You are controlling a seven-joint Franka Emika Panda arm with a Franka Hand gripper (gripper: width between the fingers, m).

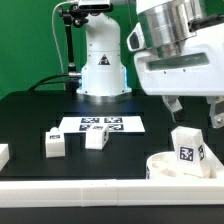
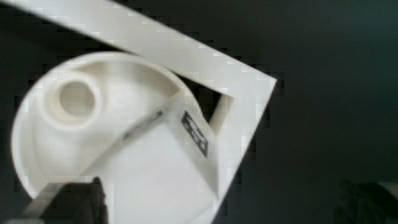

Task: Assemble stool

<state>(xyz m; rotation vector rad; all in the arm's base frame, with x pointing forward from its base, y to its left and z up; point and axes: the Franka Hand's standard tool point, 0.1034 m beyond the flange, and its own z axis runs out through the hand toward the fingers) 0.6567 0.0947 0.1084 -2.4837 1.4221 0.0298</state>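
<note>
The white round stool seat (image 1: 160,164) lies at the exterior view's right, against the front rail. One white tagged leg (image 1: 187,147) stands on the seat. My gripper (image 1: 195,112) hangs just above that leg, open and empty, with one finger on each side. In the wrist view the seat (image 2: 80,135) shows a round hole (image 2: 75,97), and the leg (image 2: 199,135) lies across the seat. My gripper (image 2: 217,212) is open there, and its dark fingertips (image 2: 57,205) sit wide apart. Two loose legs (image 1: 55,143) (image 1: 96,139) lie on the table to the exterior view's left.
The marker board (image 1: 100,125) lies in the middle of the black table. A white rail (image 1: 90,188) runs along the front edge and shows in the wrist view (image 2: 178,45). Another white part (image 1: 3,153) sits at the far left edge. The robot base (image 1: 103,60) stands behind.
</note>
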